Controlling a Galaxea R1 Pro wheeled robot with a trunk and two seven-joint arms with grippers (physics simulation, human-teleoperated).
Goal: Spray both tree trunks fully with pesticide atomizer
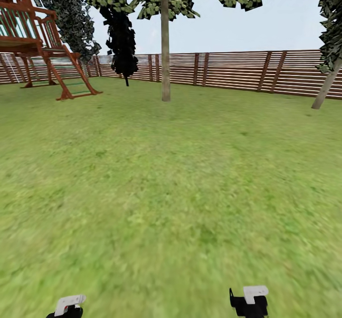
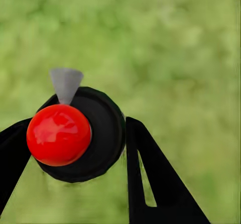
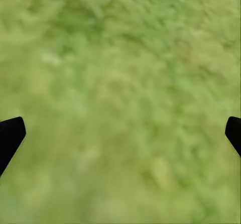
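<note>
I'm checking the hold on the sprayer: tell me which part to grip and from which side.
Grip the sprayer by its round black body, coming from above over the red knob, as the left end effector does: fingers on opposite sides, grey nozzle left free.

I stand in a fenced back garden under open sky. Green grass lawn [image 1: 180, 175] runs out ahead of me to a brown fence [image 1: 237, 69] of horizontal wooden slats. A tree [image 1: 165, 47] with a straight bare trunk rises from the grass, dark cypress-like trees [image 1: 121, 38] stand near the fence, and a wooden play tower [image 1: 33, 33] with a ladder marks it as a family yard.
</note>
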